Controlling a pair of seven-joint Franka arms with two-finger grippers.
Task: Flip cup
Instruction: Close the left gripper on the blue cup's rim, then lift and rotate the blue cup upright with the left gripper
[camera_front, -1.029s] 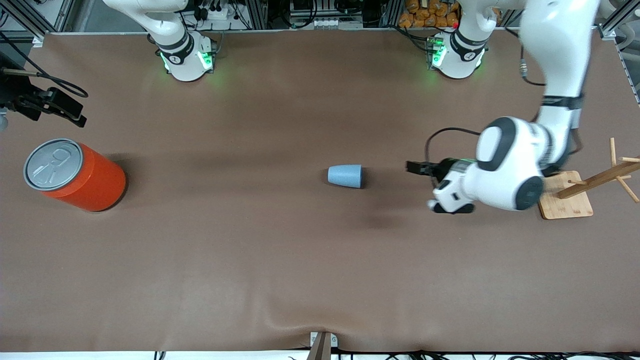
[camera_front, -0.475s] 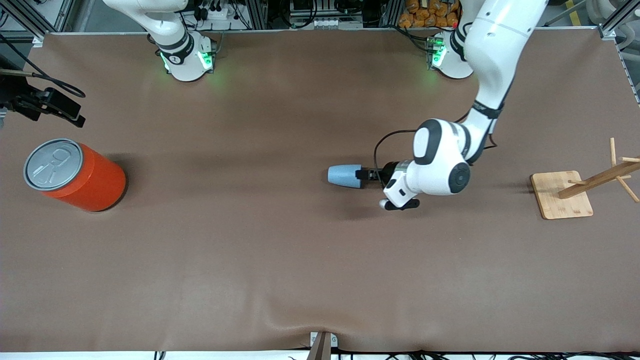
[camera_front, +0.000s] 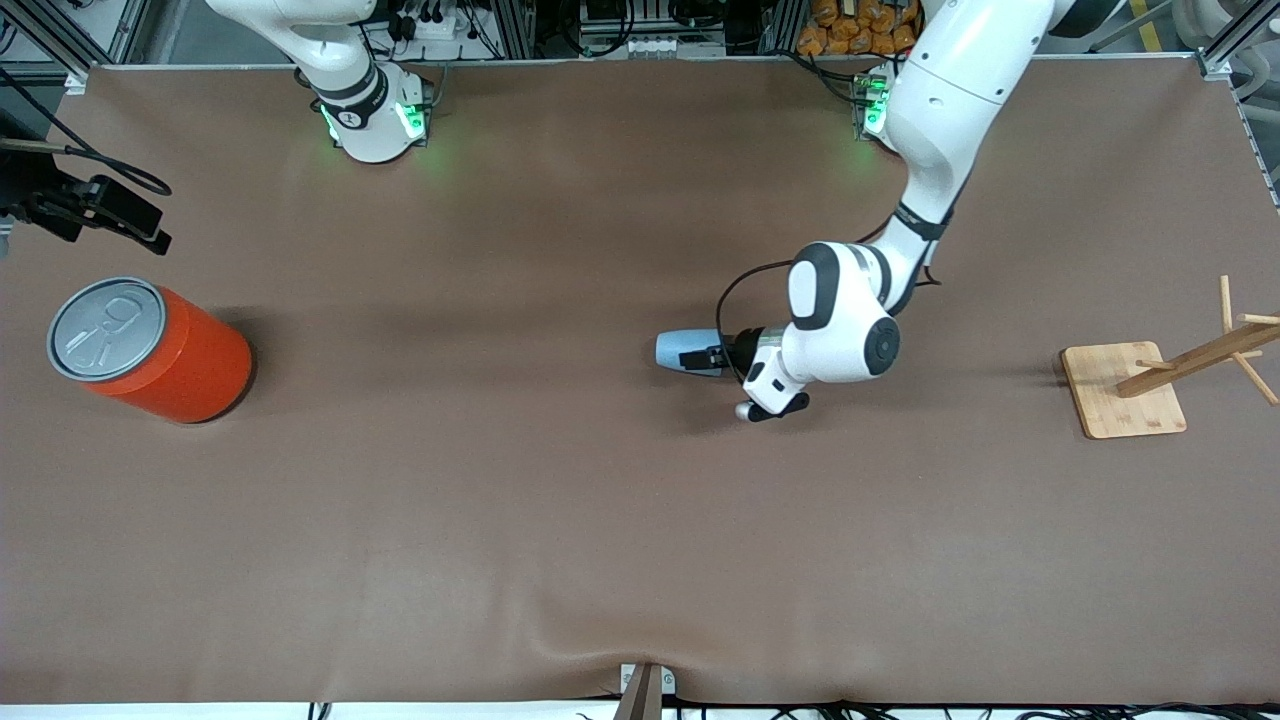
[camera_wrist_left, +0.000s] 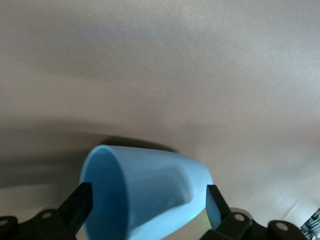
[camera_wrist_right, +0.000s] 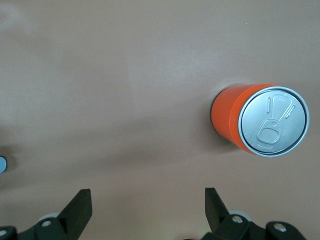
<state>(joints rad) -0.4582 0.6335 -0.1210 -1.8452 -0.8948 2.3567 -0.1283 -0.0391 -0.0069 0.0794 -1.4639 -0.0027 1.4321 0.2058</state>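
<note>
The light-blue cup (camera_front: 682, 350) lies on its side near the middle of the brown table (camera_front: 560, 520), its wider mouth turned toward the left arm's end. My left gripper (camera_front: 716, 354) is down at that mouth end and open. In the left wrist view the cup (camera_wrist_left: 155, 187) fills the gap between the two black fingers (camera_wrist_left: 79, 202) of the left gripper (camera_wrist_left: 147, 206), which stand on either side of it. My right gripper (camera_front: 140, 225) waits open and empty in the air near the orange can; in its wrist view the right gripper (camera_wrist_right: 147, 206) holds nothing.
A large orange can (camera_front: 150, 350) with a grey pull-tab lid stands at the right arm's end, also seen as the can (camera_wrist_right: 260, 120). A wooden rack on a square base (camera_front: 1125, 390) stands at the left arm's end.
The left arm has swung from beside the wooden rack to the cup and brought its open fingers around the mouth end. The cup and the right arm have not moved.
</note>
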